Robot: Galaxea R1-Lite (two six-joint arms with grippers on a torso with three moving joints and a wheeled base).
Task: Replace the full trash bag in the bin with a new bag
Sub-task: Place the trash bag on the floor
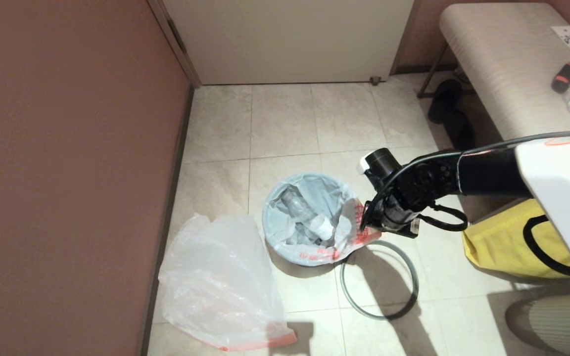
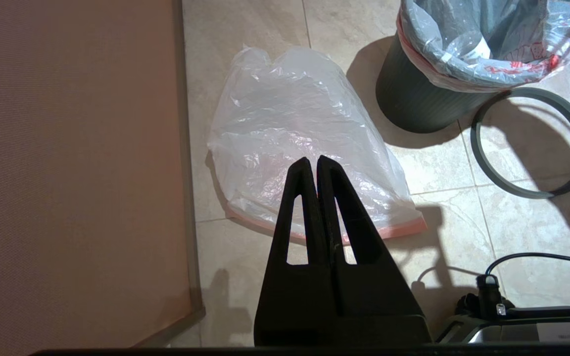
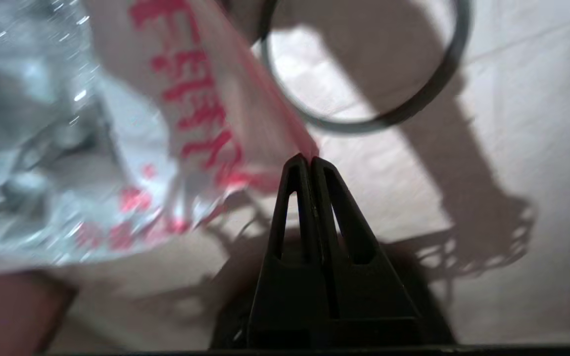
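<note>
So the right gripper [image 1: 364, 221] was over at the bin's [image 2: 416, 101] right-hand rim, fingers pressed together on the pink-red edge of the full trash bag [image 1: 314, 217], pinching that flap where the red characters were printed. In the right wrist view you could see the fingertips [image 3: 299, 163] meeting right at the plastic's edge. The bag itself was still sitting in the small round black bin, mouth spread over the rim, with a clear bottle [image 1: 309, 215] and some crumpled stuff inside. The grey hoop [image 1: 379, 279] was off the bin, lying flat on the tiled floor [image 1: 285, 123] just beside it, toward the robot and under the right arm's shadow. The new bag [image 1: 220, 284] lay crinkled on the floor on the bin's left, close to the brown wall [image 1: 67, 148], pink-red band at the near end. The left gripper [image 2: 313, 165] was parked above that bag, fingers closed with nothing in them. Off to the right sat a yellow fabric bag [image 1: 507, 244] next to a padded bench [image 1: 502, 59], well apart from the bin.
</note>
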